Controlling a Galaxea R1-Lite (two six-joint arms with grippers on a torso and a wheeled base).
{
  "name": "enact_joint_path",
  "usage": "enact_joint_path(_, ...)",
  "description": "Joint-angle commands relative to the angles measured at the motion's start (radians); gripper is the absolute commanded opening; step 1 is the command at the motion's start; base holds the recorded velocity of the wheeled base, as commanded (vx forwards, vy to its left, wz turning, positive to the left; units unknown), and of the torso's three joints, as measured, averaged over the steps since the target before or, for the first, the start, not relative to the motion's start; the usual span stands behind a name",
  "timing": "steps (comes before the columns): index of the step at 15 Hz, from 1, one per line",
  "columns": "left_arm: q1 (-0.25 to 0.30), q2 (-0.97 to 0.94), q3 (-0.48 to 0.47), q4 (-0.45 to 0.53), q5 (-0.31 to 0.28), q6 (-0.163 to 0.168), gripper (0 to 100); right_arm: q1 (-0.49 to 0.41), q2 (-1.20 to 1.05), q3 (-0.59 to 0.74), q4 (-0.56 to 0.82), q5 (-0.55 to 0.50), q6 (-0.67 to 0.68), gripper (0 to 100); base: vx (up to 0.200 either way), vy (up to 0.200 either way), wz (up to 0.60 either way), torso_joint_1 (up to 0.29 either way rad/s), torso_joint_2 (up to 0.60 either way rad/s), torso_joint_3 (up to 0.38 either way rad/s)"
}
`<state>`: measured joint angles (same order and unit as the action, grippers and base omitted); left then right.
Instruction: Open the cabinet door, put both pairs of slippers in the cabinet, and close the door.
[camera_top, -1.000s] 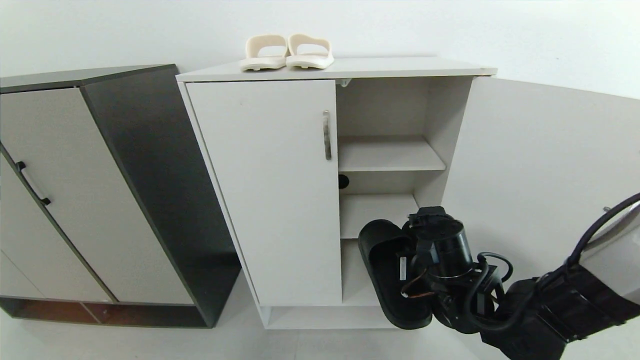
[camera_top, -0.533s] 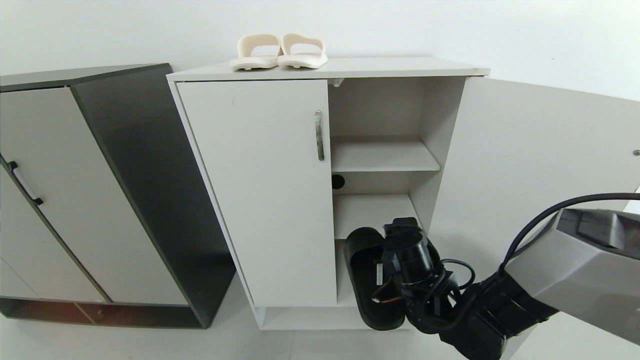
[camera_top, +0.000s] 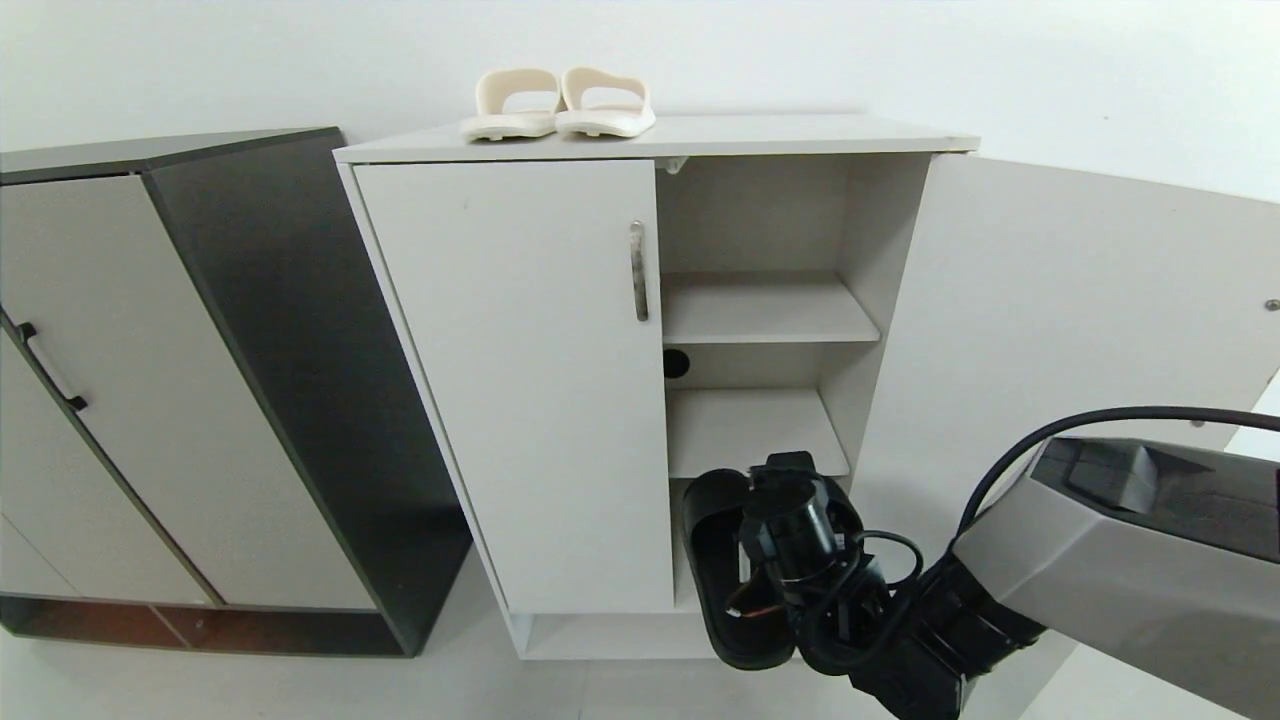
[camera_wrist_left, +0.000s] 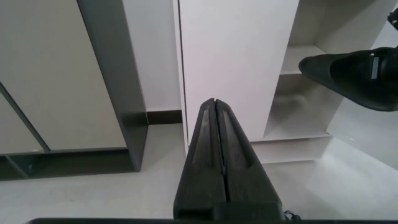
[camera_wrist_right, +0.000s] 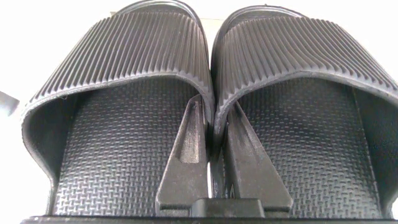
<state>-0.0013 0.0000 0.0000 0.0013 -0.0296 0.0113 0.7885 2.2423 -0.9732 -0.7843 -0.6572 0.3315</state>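
Right end effector (camera_wrist_right: 211, 118) clamped on black slippers (camera_top: 716, 560), at lowest compartment of open cabinet (camera_top: 520, 380). Left end effector (camera_wrist_left: 214, 102) fully closed, empty. Beige slippers (camera_top: 557, 103) at cabinet top's rear edge.

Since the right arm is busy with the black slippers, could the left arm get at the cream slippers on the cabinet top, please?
Probably yes: the cream slippers lie in the open on the cabinet top, nothing over them, and the left gripper is shut and empty. Height is the doubt.
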Motion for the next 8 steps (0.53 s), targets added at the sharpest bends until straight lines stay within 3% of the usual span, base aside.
enact_joint_path(1,0.0,0.003,0.0,0.0,-0.001,0.003,0,0.0,0.023,-0.018,0.0,-0.012,-0.002,0,0.0,0.0,0.0,0.0,0.0,0.0)
enact_joint_path(4,0.0,0.005,0.0,0.0,-0.001,0.001,0,-0.032,0.06,-0.055,-0.001,-0.012,0.0,0,0.0,0.0,0.0,0.001,0.0,-0.035)
enact_joint_path(8,0.0,0.003,0.0,0.0,-0.001,0.003,0,-0.058,0.086,-0.094,-0.003,-0.012,0.0,0,0.0,0.0,0.0,0.005,0.0,-0.182)
